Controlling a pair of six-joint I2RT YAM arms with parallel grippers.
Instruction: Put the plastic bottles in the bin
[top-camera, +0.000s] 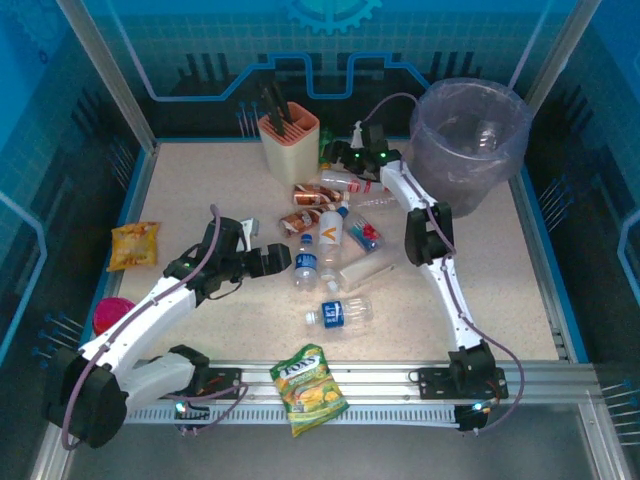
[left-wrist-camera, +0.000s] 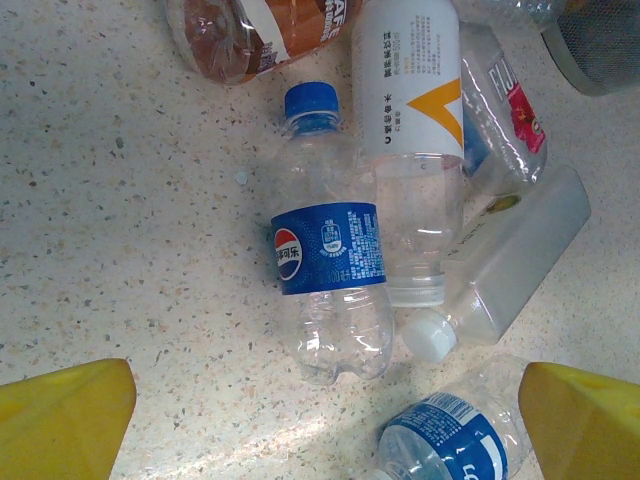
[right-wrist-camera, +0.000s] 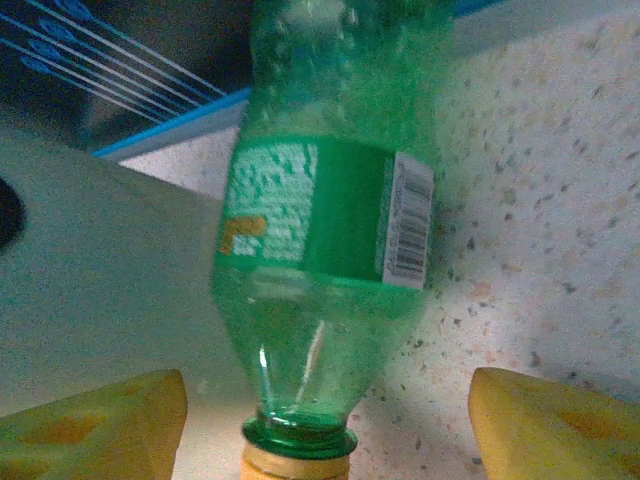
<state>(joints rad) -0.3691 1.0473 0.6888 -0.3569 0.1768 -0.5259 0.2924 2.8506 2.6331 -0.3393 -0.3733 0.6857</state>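
Observation:
Several plastic bottles lie heaped mid-table: a clear one with a blue label (top-camera: 306, 265) (left-wrist-camera: 330, 250), a white-labelled one (top-camera: 330, 230) (left-wrist-camera: 408, 110), brown ones (top-camera: 310, 195) (left-wrist-camera: 255, 35), a squarish clear one (left-wrist-camera: 520, 255) and another blue-labelled one (top-camera: 340, 313) (left-wrist-camera: 450, 440). My left gripper (top-camera: 275, 258) (left-wrist-camera: 320, 430) hangs open just left of the heap, holding nothing. A green bottle (right-wrist-camera: 330, 220) (top-camera: 324, 148) lies beside the peach holder, neck toward my right gripper (right-wrist-camera: 325, 430) (top-camera: 338, 153). Its jaws stand open on either side of the neck, not touching. The grey bin (top-camera: 440, 160) at back right holds a clear liner (top-camera: 485, 135).
The peach utensil holder (top-camera: 288, 135) (right-wrist-camera: 90, 270) stands close beside the green bottle. A yellow snack bag (top-camera: 134, 243) lies at the left and a green one (top-camera: 310, 388) on the front rail. A pink object (top-camera: 112, 313) sits by the left arm.

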